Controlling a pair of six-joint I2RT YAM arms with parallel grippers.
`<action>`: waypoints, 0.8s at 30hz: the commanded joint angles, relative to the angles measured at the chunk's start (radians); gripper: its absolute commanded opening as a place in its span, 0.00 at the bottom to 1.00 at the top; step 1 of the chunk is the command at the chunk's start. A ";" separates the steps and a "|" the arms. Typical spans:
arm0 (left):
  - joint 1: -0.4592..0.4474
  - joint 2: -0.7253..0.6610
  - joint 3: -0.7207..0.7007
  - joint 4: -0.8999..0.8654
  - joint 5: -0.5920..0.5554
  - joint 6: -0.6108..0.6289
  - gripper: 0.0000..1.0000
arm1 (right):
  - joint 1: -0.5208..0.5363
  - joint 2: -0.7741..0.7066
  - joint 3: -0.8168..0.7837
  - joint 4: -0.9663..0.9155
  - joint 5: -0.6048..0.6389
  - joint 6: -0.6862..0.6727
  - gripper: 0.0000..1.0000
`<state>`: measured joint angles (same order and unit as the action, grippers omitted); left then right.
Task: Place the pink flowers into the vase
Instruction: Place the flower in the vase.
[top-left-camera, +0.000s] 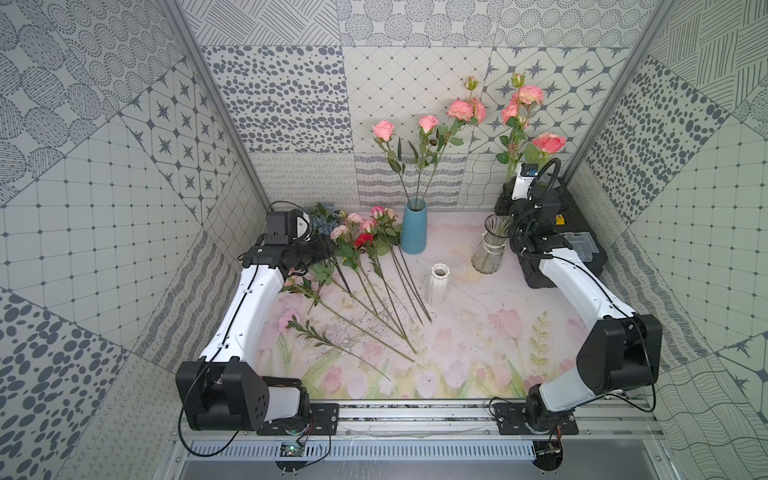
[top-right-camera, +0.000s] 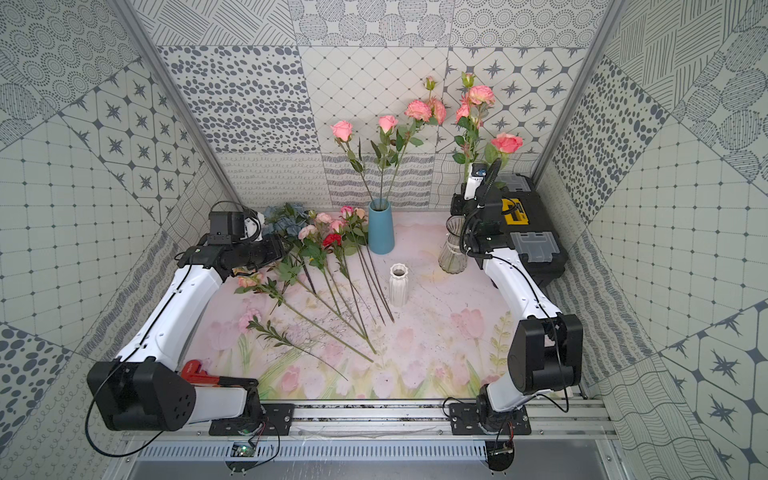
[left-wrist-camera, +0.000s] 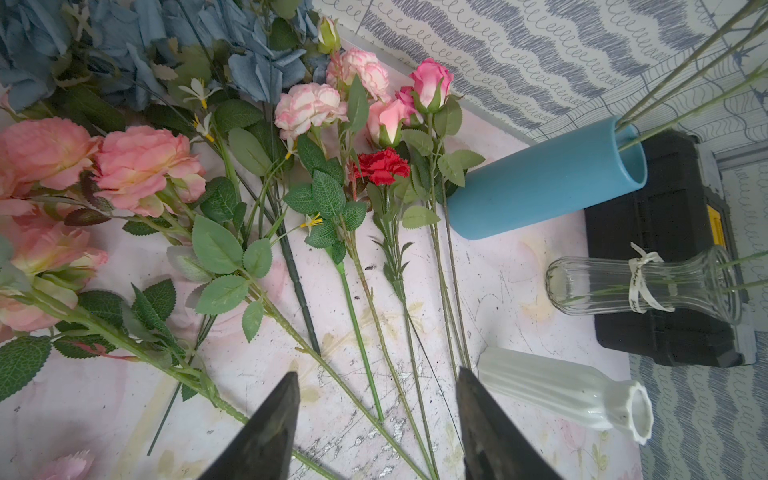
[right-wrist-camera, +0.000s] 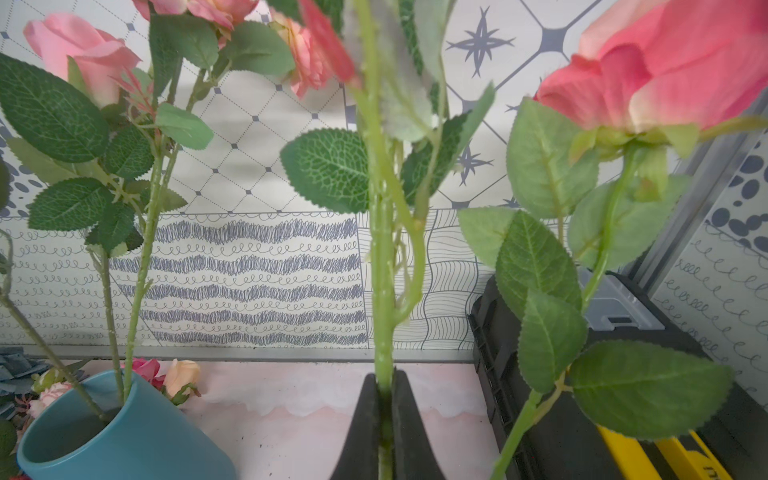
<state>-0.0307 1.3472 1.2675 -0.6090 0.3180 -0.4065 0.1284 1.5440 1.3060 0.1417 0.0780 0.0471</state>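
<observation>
Currently right pincer (right-wrist-camera: 384, 415) is clamped on a pink flower stem (right-wrist-camera: 380, 249), held upright. The glass vase (top-left-camera: 489, 249) is just below it, with green stems showing inside. Farther off, the blue vase (top-left-camera: 414, 232) holds four pink blooms. Left pincer (left-wrist-camera: 376, 372) gapes empty above loose stems; more pink flowers (left-wrist-camera: 141, 166) lie ahead of it on the counter (left-wrist-camera: 519, 270) by the red carnation (left-wrist-camera: 382, 166). White vase (left-wrist-camera: 561, 386) beside it is empty. Roughly half done, I'd judge.

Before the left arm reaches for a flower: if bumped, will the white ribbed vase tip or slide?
Probably tip: the white ribbed vase stands tall and narrow, holding no stems. Its glossy surface looks ceramic, so likely slippery and breakable.
</observation>
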 joint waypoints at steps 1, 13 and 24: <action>0.005 0.000 -0.004 0.017 0.020 0.000 0.60 | -0.004 -0.009 -0.037 -0.014 -0.004 0.047 0.00; 0.007 -0.015 0.001 0.011 0.016 -0.005 0.62 | -0.004 -0.004 -0.109 -0.090 -0.025 0.129 0.00; 0.008 -0.020 0.000 0.009 0.010 -0.011 0.68 | -0.004 -0.020 -0.167 -0.112 -0.013 0.203 0.10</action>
<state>-0.0284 1.3399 1.2675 -0.6094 0.3191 -0.4160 0.1265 1.5440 1.1587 0.0174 0.0719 0.2020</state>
